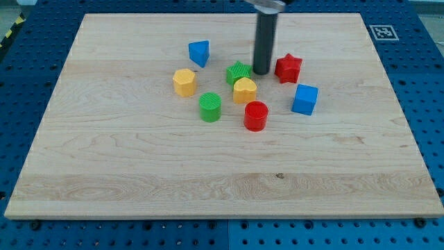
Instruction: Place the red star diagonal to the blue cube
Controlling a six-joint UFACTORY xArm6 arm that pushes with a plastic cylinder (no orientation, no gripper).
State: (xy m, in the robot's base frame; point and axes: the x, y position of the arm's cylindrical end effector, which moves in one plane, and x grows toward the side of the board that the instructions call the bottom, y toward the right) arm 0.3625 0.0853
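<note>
The red star (288, 68) lies on the wooden board (139, 167), up and to the left of the blue cube (304, 99); the two are apart. My tip (261, 72) stands just left of the red star, between it and a green star-shaped block (238, 72), close to both. I cannot tell whether it touches either one.
A yellow block (244, 90) sits below my tip, with a red cylinder (256, 116) under it. A green cylinder (210, 107) and a yellow hexagon-like block (184, 82) lie to the left. A blue triangular block (199, 53) lies toward the view's top.
</note>
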